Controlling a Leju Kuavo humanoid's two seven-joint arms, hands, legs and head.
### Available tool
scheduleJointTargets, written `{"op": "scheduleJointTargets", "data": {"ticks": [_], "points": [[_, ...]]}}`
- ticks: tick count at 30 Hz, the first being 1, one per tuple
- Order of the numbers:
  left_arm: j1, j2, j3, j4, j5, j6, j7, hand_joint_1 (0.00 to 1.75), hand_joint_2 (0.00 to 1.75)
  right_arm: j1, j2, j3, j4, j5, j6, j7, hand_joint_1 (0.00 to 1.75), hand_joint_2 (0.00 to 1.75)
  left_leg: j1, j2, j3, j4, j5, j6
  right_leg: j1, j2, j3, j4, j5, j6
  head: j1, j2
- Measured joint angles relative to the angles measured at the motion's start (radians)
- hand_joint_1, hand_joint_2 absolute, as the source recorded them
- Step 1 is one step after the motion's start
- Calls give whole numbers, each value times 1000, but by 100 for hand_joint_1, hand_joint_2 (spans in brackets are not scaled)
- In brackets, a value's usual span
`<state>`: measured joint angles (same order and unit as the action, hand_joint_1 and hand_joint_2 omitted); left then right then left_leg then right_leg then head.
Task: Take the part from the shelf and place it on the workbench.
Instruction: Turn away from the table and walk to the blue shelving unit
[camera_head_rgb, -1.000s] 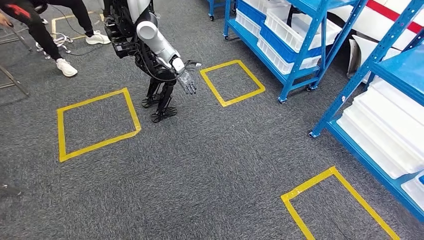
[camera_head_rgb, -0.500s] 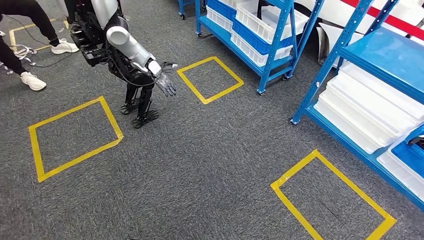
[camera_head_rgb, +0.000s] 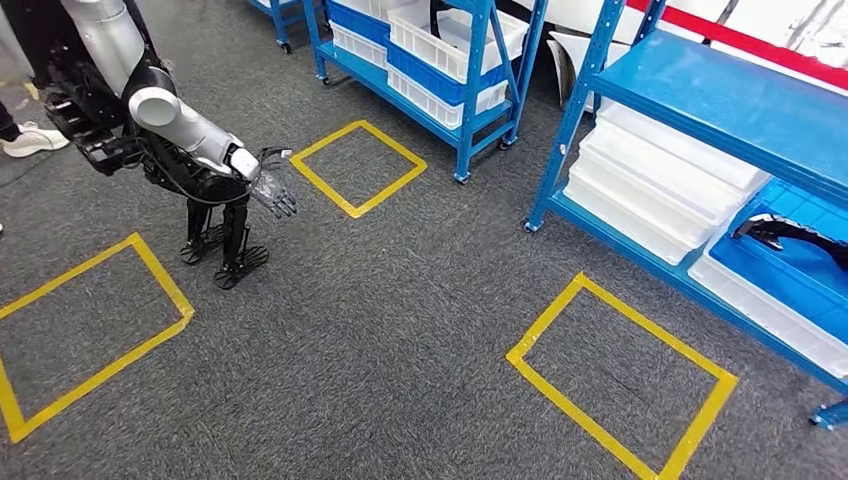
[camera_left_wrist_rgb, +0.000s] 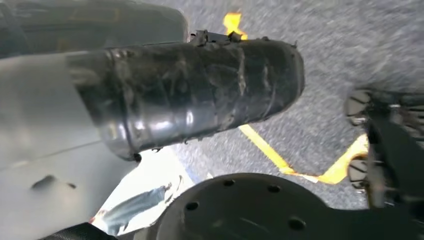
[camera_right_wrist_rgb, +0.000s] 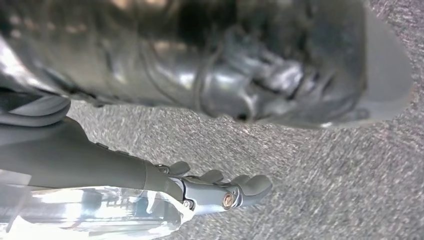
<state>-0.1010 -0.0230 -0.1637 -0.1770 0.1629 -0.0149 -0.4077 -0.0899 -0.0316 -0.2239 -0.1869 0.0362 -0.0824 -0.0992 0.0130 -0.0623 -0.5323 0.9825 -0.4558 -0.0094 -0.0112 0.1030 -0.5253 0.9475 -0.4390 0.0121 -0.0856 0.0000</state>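
1. View's swung since a sec ago: whole scene has slid left, so that's the camera turning, not the things moving. Right-side shelf (camera_head_rgb: 700, 110) now fills far more of the head view.
2. Part (camera_head_rgb: 790, 235): black, long, curved, lying in a blue bin (camera_head_rgb: 770, 275) on the shelf's low level, far right. Nothing touching it, well apart from both hands.
3. White bins (camera_head_rgb: 660, 190) are stacked on the same level, just beside the blue one, towards the shelf's corner post.
4. Left hand (camera_head_rgb: 275, 195): a black tool with round, ribbed pads, over grey carpet (camera_head_rgb: 400, 330), holding nothing.
5. Right hand (camera_right_wrist_rgb: 220, 192): seen in the right wrist view, fingers stretched out straight side by side, nothing in them, carpet beyond it. Pic's blurry, so no finer detail.
6. Yellow tape squares on the carpet: one (camera_head_rgb: 650, 322) right in front of the shelf w/ the part, one (camera_head_rgb: 390, 188) by the 2nd shelf (camera_head_rgb: 470, 100) further back, one (camera_head_rgb: 162, 275) at left.
7. 2nd shelf carries white and blue bins too.
8. Person's white shoe (camera_head_rgb: 30, 140) at the left edge.
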Motion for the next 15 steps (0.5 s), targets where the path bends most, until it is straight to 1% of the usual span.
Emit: {"op": "scheduleJointTargets", "data": {"ticks": [1,2,3,4,5,6,7,8,9,10,11,12,13,14,15], "points": [[-1,0,0,0,0,0,0,0,0,0,0,0,0,0,0,0,0,0,-1,0,0,-4,-3,6,0,9,-4,1,0,6,0,0],[-1,0,0,0,0,0,1,0,0,1,-1,0,0,0,0,0,0,0,-2,10,-1,-3,-2,13,-2,17,-6,0,2,11,0,0],[-1,0,0,0,0,0,0,0,0,2,-1,0,0,0,0,0,0,0,-2,22,-1,-3,-1,20,-4,14,-8,1,1,15,0,0],[-1,-1,0,0,0,0,-1,0,0,4,-2,0,0,0,0,0,0,0,-2,34,-1,-4,1,27,-4,-5,-14,14,-7,20,2,0],[-1,-4,0,0,0,0,-2,0,0,5,-2,0,1,0,0,0,0,0,-1,44,-2,-5,2,34,-3,-33,-30,47,-26,23,4,0],[-1,-7,0,0,0,0,-2,0,0,4,-3,0,1,0,0,0,0,0,-1,55,-3,-6,3,39,-3,-65,-57,104,-56,26,6,0],[-1,-11,0,0,0,0,-2,0,0,3,-3,0,1,0,0,0,0,0,-3,64,-4,-6,2,42,-3,-89,-93,177,-92,29,7,0],[0,-15,0,0,0,0,-2,0,0,2,-3,0,1,0,1,0,0,0,-6,74,-6,-6,2,44,-3,-99,-130,251,-124,30,8,0],[1,-17,0,0,0,0,-1,0,0,2,-2,0,1,1,2,0,0,0,-9,86,-7,-6,1,46,-3,-102,-158,306,-141,29,8,0],[2,-19,0,0,0,0,0,0,0,3,-2,0,1,2,4,0,0,0,-12,97,-7,-6,0,47,-3,-102,-165,322,-139,26,8,0],[2,-20,0,0,0,0,0,0,0,4,-2,0,1,3,5,0,0,0,-16,107,-6,-6,-1,48,-1,-104,-151,294,-118,20,8,0],[1,-20,0,0,0,0,0,0,0,5,-2,0,1,4,5,0,0,0,-20,117,-4,-6,-2,49,3,-109,-119,233,-86,11,8,0],[0,-20,0,0,0,0,0,0,0,5,-3,0,2,4,5,0,0,0,-22,127,-2,-6,-2,49,11,-130,-74,150,-54,-2,8,0],[-1,-20,0,0,0,0,0,0,0,3,-4,0,1,5,5,0,0,0,-25,136,1,-7,-4,47,18,-153,-39,81,-32,-14,5,0],[-2,-21,0,0,0,0,0,0,0,0,-4,0,1,5,5,0,0,0,-25,145,4,-7,-6,44,25,-172,-16,34,-21,-23,4,0]]}}
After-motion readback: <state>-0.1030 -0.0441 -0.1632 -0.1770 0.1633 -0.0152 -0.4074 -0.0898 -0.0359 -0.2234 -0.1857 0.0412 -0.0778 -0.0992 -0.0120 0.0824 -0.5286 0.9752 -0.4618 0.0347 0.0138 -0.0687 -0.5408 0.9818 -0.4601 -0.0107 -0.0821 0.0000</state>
